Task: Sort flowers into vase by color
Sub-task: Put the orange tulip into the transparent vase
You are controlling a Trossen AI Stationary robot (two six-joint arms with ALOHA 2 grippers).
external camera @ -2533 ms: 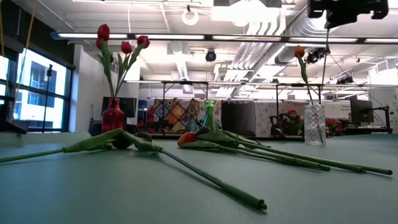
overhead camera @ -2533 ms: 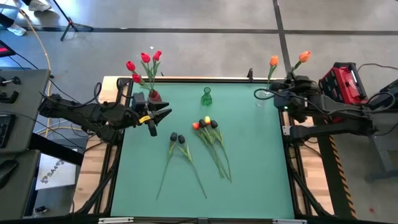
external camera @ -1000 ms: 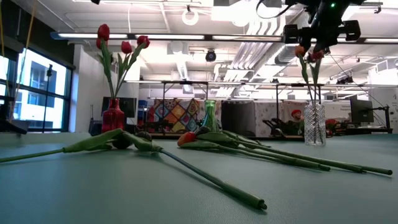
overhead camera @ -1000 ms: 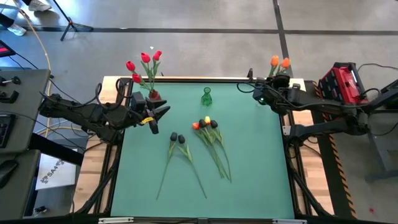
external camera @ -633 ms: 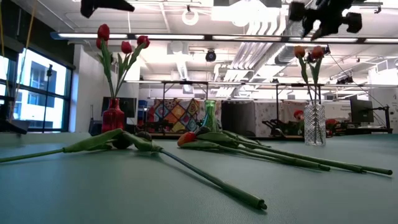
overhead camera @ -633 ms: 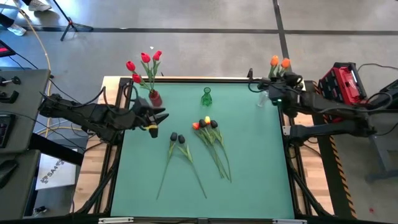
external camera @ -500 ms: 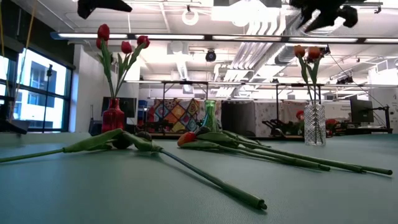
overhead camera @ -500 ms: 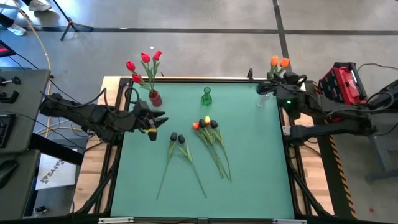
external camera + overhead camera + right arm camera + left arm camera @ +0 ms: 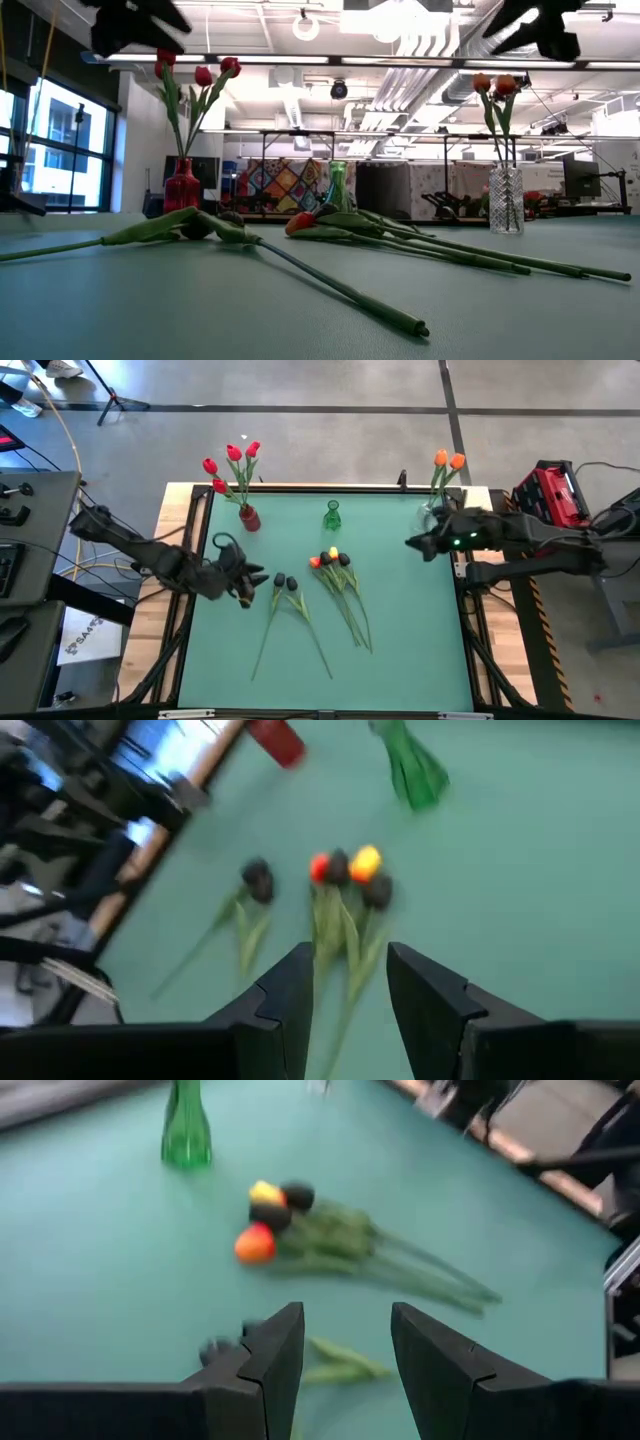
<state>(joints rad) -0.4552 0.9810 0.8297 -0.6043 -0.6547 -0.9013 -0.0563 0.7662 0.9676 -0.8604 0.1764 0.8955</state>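
Observation:
Two black flowers (image 9: 286, 583) lie on the green table, left of centre, stems toward the near edge. A bunch of red, yellow and black flowers (image 9: 332, 560) lies mid-table. Red flowers stand in the red vase (image 9: 248, 518), two orange ones in the clear vase (image 9: 432, 517); the green vase (image 9: 332, 516) holds none. My left gripper (image 9: 247, 582) hovers open just left of the black flowers (image 9: 218, 1348). My right gripper (image 9: 413, 544) hovers open to the right of the bunch (image 9: 345, 870), nothing between its fingers.
The three vases stand along the far edge, red at the left, green in the middle, clear at the right. Long green stems (image 9: 352, 615) run from the bunch toward the near edge. The table's near half (image 9: 410, 650) lies bare beside them.
My right gripper has drawn away from the clear vase, toward the near edge and the table's middle; it has put a second orange flower in that vase, beside the first. My left gripper has gone from beside the red vase toward the near edge and down, ending next to the black flowers.

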